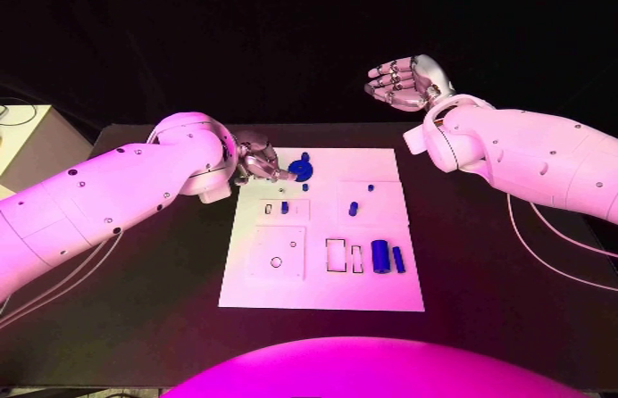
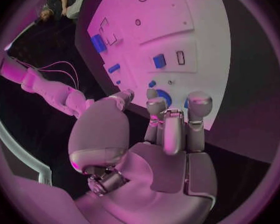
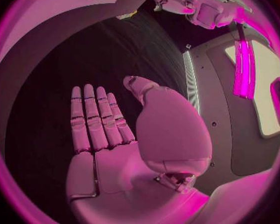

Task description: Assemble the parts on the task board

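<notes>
I see the left hand [image 1: 262,162] at the task board's [image 1: 322,291] far-left corner, metal fingertips [image 2: 199,100] near a round blue part [image 1: 302,169] | flat white task board mid-table, short blue cylinder [image 1: 380,256] beside rectangular slots [image 1: 335,254] | right hand [image 1: 405,83] raised beyond the board's far-right corner, holding nothing; curl I cannot tell.
</notes>
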Tool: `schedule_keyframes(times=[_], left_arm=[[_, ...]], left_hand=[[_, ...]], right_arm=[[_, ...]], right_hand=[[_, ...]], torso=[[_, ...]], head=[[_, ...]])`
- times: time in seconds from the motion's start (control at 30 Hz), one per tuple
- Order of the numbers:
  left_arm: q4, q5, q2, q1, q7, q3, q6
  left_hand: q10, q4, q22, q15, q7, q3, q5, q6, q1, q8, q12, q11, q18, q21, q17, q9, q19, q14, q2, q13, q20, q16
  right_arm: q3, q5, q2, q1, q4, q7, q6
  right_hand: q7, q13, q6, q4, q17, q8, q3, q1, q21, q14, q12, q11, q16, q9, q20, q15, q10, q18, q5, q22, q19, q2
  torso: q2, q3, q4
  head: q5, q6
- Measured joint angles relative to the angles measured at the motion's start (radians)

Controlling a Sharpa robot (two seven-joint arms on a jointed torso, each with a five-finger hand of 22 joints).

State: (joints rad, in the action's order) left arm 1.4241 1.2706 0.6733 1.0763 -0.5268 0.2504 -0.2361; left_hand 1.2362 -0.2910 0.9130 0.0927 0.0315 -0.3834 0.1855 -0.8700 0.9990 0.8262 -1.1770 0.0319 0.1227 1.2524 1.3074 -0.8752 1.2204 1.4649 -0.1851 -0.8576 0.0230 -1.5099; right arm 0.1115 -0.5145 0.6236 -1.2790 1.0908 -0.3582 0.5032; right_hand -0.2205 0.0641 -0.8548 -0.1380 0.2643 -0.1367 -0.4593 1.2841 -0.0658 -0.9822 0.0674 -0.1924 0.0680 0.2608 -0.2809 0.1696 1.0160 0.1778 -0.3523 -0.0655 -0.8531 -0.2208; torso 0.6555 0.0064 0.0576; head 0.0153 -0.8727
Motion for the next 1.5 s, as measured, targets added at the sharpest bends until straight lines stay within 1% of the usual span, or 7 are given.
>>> schedule_keyframes(times=[0.03,0.17,0.27,0.57,0.73,1.0,1.5], left_arm=[[-0.01,-0.003,0.001,0.001,0.0,0.017,-0.004],[-0.035,-0.017,0.004,0.003,0.0,0.044,-0.011],[-0.06,-0.027,0.003,0.007,0.0,0.057,-0.014],[-0.189,-0.038,-0.037,0.029,0.002,0.067,-0.013],[-0.281,-0.033,-0.077,0.053,0.005,0.064,-0.013],[-0.377,-0.022,-0.123,0.061,0.011,0.049,-0.017],[-0.45,-0.061,-0.16,0.063,0.047,0.002,-0.02]], left_hand=[[-0.025,0.0,-0.028,-0.007,0.01,0.003,0.004,0.025,0.015,-0.025,0.014,-0.007,0.0,-0.018,0.0,0.008,-0.018,0.001,0.014,0.023,0.007,0.013],[-0.07,0.0,-0.065,-0.026,0.035,0.003,0.009,0.062,0.038,-0.074,0.043,-0.027,0.0,-0.042,0.0,0.039,-0.041,0.003,0.022,0.069,0.023,0.033],[-0.073,0.0,-0.07,-0.027,0.038,0.003,0.009,0.066,0.042,-0.083,0.044,-0.031,0.0,-0.042,0.0,0.047,-0.042,0.002,0.026,0.077,0.024,0.033],[-0.093,-0.002,-0.073,-0.04,0.054,0.007,0.009,0.083,0.072,-0.128,0.05,-0.043,0.0,-0.042,0.0,0.083,-0.048,0.0,0.03,0.091,0.031,0.037],[-0.095,0.0,-0.07,-0.041,0.056,0.008,0.009,0.084,0.072,-0.138,0.05,-0.045,0.0,-0.042,0.0,0.096,-0.045,0.002,0.03,0.093,0.034,0.036],[-0.095,0.0,-0.064,-0.041,0.056,0.008,0.009,0.084,0.089,-0.149,0.05,-0.045,0.0,-0.042,0.0,0.109,-0.041,0.002,0.021,0.093,0.038,0.036],[-0.098,-0.003,-0.058,-0.048,0.063,0.028,0.009,0.084,0.091,-0.164,0.05,-0.048,0.0,-0.042,0.0,0.129,-0.037,0.002,0.02,0.095,0.042,0.034]], right_arm=[[0.0,0.0,0.001,0.0,0.0,0.0,0.0],[0.0,0.0,0.004,0.0,0.0,0.0,0.0],[0.0,0.0,0.007,0.0,0.001,0.0,0.0],[0.0,0.001,0.019,0.0,0.012,0.0,0.0],[0.0,0.001,0.024,0.0,0.016,0.0,0.0],[0.0,0.001,0.026,0.0,0.024,0.0,0.0],[0.0,0.001,0.025,0.0,0.028,0.0,0.0]], right_hand=[[0.0,0.0,0.0,0.0,0.0,0.0,0.0,0.0,0.0,0.0,0.0,0.0,0.0,0.0,0.0,0.0,0.0,0.0,0.0,0.0,0.0,0.0],[0.0,0.0,0.0,0.0,0.0,0.0,0.0,0.0,0.0,0.0,0.0,0.0,0.0,0.0,0.0,0.0,0.0,0.0,0.0,0.0,0.0,0.0],[0.0,0.0,0.0,-0.003,-0.001,0.0,0.003,0.0,0.0,0.0,0.0,0.0,0.0,0.0,0.0,0.0,0.0,0.0,0.0,0.0,0.0,0.0],[0.0,0.0,0.0,-0.003,-0.003,0.0,0.003,0.0,0.0,0.0,0.0,0.0,0.0,0.0,-0.004,0.0,0.0,0.0,-0.004,0.0,0.003,0.0],[0.0,0.0,0.0,-0.003,-0.003,0.0,0.003,0.0,0.0,0.0,0.0,0.0,0.0,0.0,-0.003,0.0,0.0,0.0,-0.004,0.0,0.003,0.0],[0.0,0.0,0.0,-0.003,-0.004,0.0,0.003,0.0,0.0,0.0,0.0,0.0,0.0,0.0,-0.003,0.0,0.0,0.0,-0.004,0.0,0.003,0.0],[0.0,0.0,0.0,0.0,-0.005,0.0,0.005,0.0,0.0,0.0,0.0,0.0,0.0,-0.001,-0.003,0.0,0.0,0.0,-0.004,0.0,0.003,0.0]], torso=[[0.0,-0.0001,-0.0002],[0.001,0.0006,-0.0006],[0.001,0.0011,-0.0008],[0.004,0.0006,0.0],[0.005,0.0006,-0.0011],[0.007,-0.0003,-0.0018],[0.012,-0.0023,-0.0035]], head=[[-0.001,0.0],[-0.001,0.0],[-0.004,0.0],[-0.018,0.003],[-0.026,0.014],[-0.04,0.021],[-0.056,0.025]])
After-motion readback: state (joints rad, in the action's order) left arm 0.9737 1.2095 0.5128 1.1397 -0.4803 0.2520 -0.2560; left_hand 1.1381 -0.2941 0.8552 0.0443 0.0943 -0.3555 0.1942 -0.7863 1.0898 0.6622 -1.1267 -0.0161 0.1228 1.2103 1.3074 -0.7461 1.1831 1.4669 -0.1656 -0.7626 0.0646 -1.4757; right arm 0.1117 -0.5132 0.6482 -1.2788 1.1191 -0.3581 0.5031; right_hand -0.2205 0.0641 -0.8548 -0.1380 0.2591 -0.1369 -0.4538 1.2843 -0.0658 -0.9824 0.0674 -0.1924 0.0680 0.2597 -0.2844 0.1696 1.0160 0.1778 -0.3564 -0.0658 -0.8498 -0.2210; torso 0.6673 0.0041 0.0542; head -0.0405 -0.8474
